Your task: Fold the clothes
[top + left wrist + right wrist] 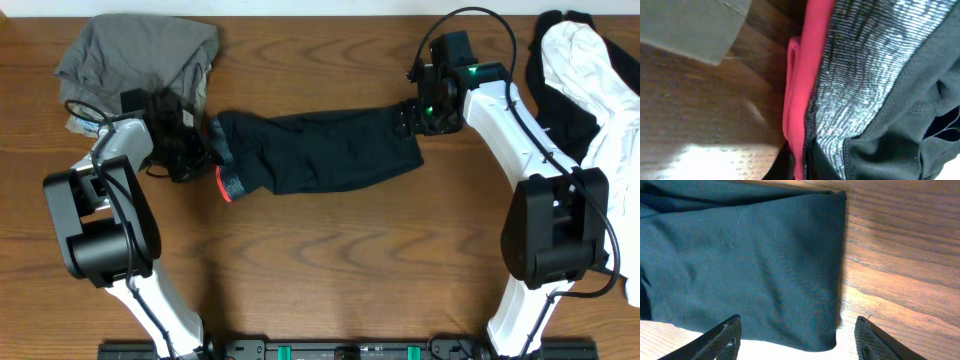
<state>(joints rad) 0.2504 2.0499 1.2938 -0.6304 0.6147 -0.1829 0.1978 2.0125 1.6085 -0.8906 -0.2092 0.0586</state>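
Note:
A pair of black shorts (320, 152) with a red and silver waistband (225, 180) lies spread across the middle of the table. My left gripper (205, 150) is shut on the red waistband edge (799, 120) at the shorts' left end. My right gripper (410, 118) is open at the shorts' right end, its fingers (797, 342) spread either side of the leg hem (810, 315), well above the cloth.
A grey garment (135, 50) is bunched at the back left; it also shows in the left wrist view (690, 25). A pile of white and black clothes (600, 75) lies at the right edge. Bare wood runs along the front of the table (330, 270).

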